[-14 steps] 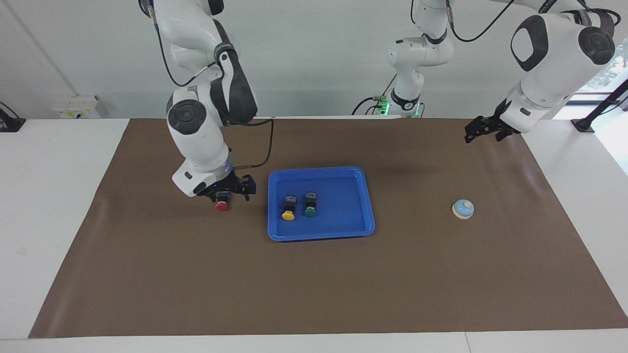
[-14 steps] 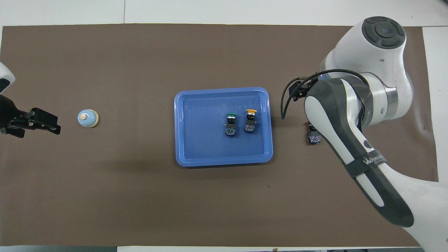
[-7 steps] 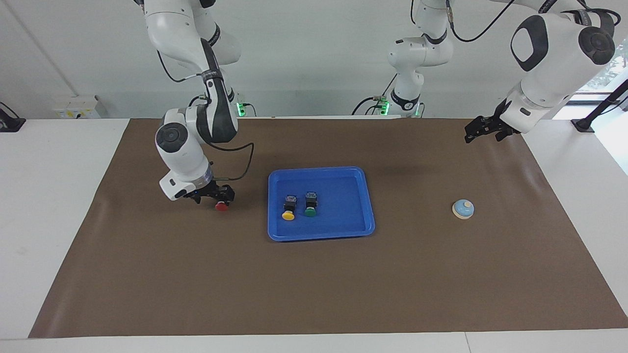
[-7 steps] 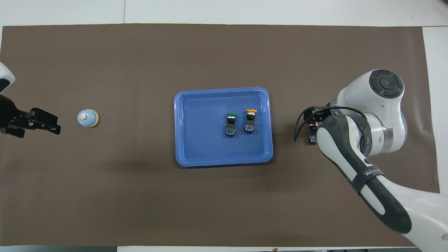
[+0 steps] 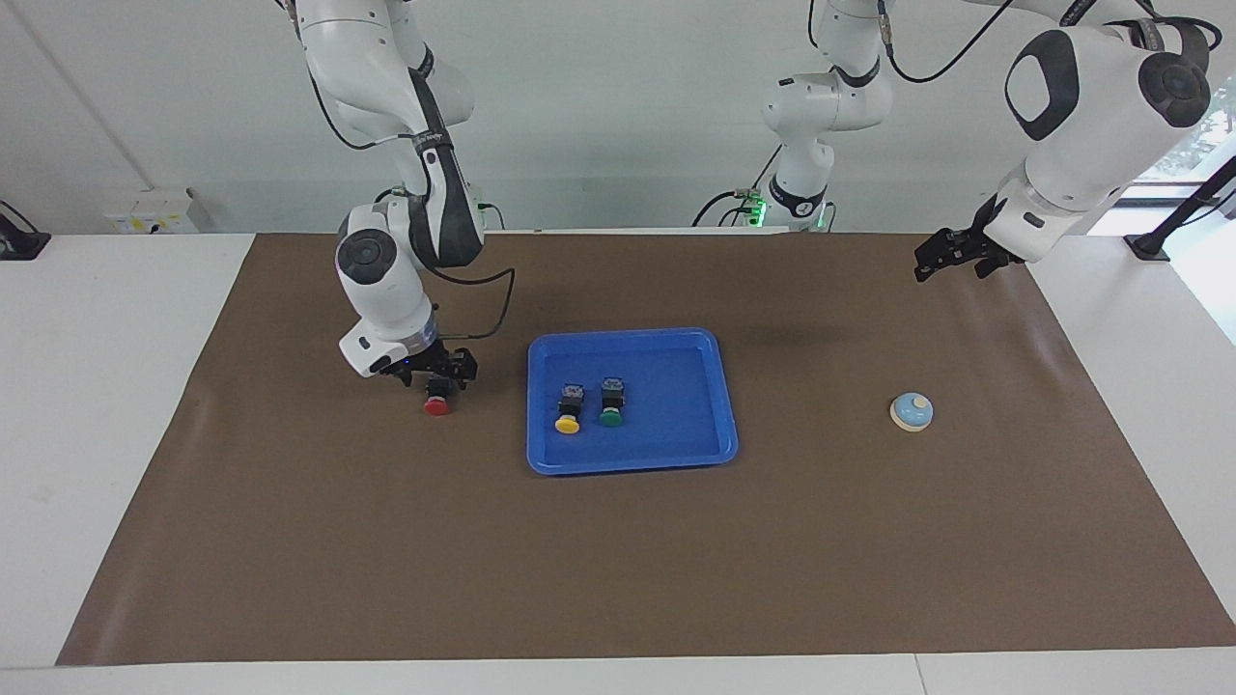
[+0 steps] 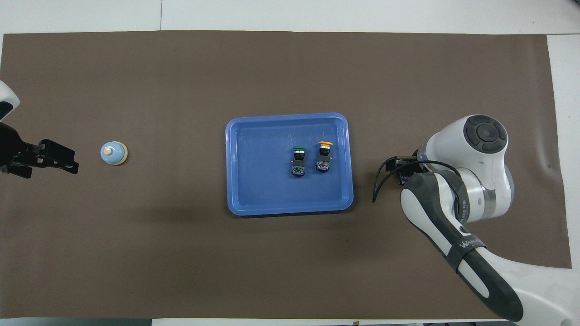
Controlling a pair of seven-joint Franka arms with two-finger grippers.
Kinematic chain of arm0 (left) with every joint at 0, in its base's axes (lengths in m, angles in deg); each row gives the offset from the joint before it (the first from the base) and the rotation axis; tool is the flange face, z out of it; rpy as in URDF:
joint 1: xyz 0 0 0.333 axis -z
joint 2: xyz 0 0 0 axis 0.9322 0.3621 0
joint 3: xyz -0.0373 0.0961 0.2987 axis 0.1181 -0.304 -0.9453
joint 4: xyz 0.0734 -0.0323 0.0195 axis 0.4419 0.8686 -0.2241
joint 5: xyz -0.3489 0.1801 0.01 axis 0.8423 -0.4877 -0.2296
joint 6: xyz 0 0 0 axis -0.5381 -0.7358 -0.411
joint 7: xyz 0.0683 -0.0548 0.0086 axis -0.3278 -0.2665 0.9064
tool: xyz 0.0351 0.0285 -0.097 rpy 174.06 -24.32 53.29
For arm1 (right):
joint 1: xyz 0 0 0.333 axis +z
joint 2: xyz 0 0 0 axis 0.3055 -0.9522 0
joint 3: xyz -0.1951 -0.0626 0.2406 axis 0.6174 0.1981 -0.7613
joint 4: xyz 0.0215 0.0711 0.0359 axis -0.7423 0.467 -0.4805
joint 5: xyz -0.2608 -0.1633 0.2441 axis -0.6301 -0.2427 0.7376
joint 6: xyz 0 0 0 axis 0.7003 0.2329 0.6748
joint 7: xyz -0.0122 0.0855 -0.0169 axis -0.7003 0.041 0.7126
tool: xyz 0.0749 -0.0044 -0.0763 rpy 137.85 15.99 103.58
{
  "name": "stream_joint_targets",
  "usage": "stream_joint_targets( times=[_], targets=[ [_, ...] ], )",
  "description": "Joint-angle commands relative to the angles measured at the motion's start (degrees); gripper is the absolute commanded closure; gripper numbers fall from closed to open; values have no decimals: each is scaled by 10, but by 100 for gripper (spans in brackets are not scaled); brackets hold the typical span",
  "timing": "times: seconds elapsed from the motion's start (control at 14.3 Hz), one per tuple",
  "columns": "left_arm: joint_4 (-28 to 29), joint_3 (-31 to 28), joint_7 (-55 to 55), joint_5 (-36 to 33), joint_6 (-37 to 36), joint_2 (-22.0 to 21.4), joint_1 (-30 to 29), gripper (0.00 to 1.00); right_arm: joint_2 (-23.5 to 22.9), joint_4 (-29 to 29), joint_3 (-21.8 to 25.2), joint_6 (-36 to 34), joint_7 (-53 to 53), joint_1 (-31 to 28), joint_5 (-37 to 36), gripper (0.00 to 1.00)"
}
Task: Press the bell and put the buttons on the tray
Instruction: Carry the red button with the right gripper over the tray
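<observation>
The blue tray lies mid-mat, also in the overhead view. In it lie the yellow button and the green button, side by side. The red button rests on the mat beside the tray, toward the right arm's end. My right gripper is low, right at its black body. In the overhead view the right arm covers most of that button. The light-blue bell stands toward the left arm's end. My left gripper waits raised beside the bell.
A brown mat covers most of the white table. The right arm's forearm stretches over the mat near the robots' edge. A black cable loops from the right wrist, close to the tray's corner.
The right arm's elbow and wrist swung and dropped lower while its gripper came down to the red button. The red button has not moved. The left arm has not moved.
</observation>
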Motion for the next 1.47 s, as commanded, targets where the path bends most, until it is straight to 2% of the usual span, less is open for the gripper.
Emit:
stream_joint_targets(
  times=[0.0, 0.07, 0.42, 0.63, 0.84, 0.91, 1.12, 1.4],
  targets=[
    [-4, -5, 4, -6, -6, -4, 6, 0, 16, 41, -3, 42, 11, -5, -8, 0],
    [-4, -5, 4, -6, -6, -4, 6, 0, 16, 42, -3, 42, 10, -5, -8, 10],
    [-4, -5, 4, -6, -6, -4, 6, 0, 16, 44, -8, 44, 8, 1, -8, 99],
    [-4, -5, 4, -6, -6, -5, 6, 0, 11, -5, -8, 17, 3, 27, -8, 100],
    [-4, -5, 4, -6, -6, -4, 6, 0, -18, -145, -8, -101, 2, 65, 1, 100],
    [-4, -5, 4, -6, -6, -5, 6, 0, -27, -176, -8, -119, -6, 90, 4, 100],
    [-4, -5, 4, -6, -6, -4, 6, 0, -60, -229, -8, -136, -120, 174, 5, 100],
    [-4, -5, 4, -6, -6, -5, 6, 0, -148, -325, -8, -135, -200, 240, 5, 100]
  ],
)
